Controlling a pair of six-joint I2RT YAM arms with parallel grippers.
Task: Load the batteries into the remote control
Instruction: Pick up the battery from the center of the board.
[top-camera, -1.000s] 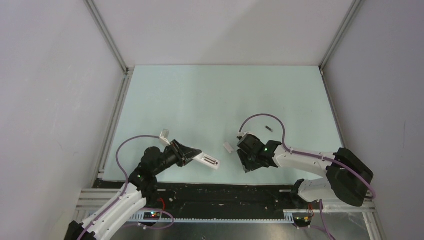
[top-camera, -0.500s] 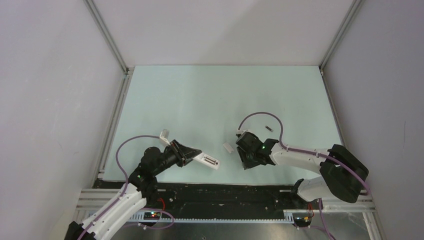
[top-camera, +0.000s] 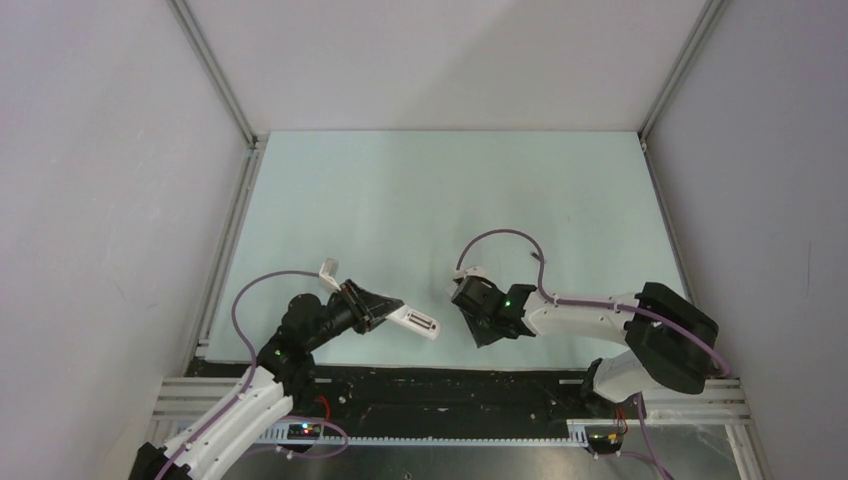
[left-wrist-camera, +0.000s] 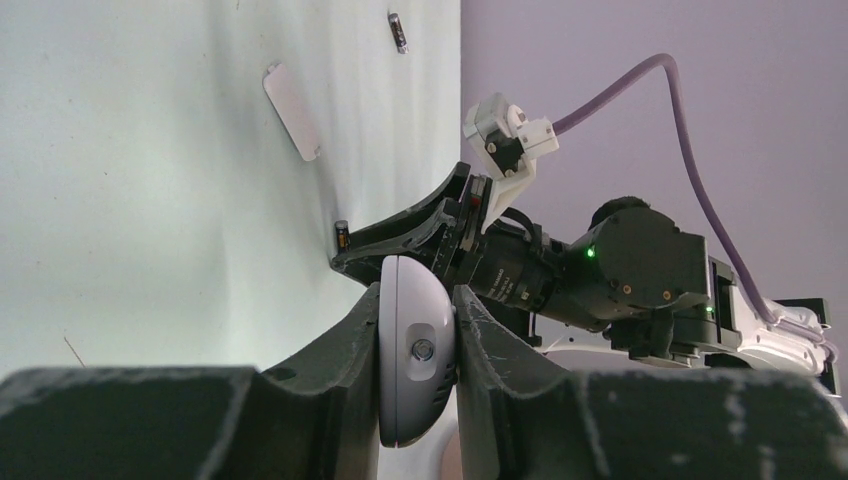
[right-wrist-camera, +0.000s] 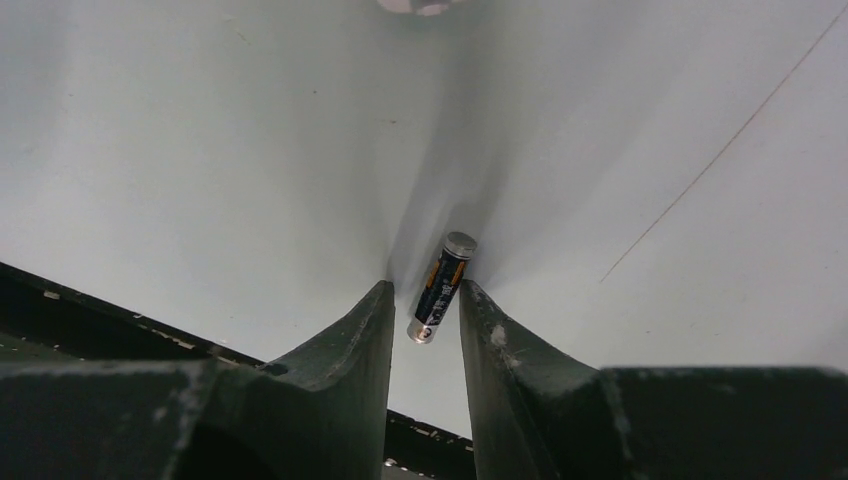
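Note:
My left gripper (top-camera: 385, 312) is shut on the white remote control (top-camera: 418, 322) and holds it by one end near the table's front edge. In the left wrist view the remote's rounded end (left-wrist-camera: 415, 370) sits clamped between the fingers (left-wrist-camera: 350, 340). My right gripper (top-camera: 480, 336) points down at the table just right of the remote. In the right wrist view its jaws (right-wrist-camera: 425, 290) stand narrowly apart around a dark battery (right-wrist-camera: 443, 280), which touches one finger with a gap to the other. A second battery (left-wrist-camera: 399, 32) lies farther back.
A small flat white cover piece (left-wrist-camera: 292, 110) lies on the pale green table (top-camera: 400, 200) behind the right gripper. The black front rail (top-camera: 430, 385) runs close below both grippers. Grey walls enclose the left, back and right.
My right gripper has slid left toward the remote, over the spot where the cover piece showed. The left arm and the remote have not moved.

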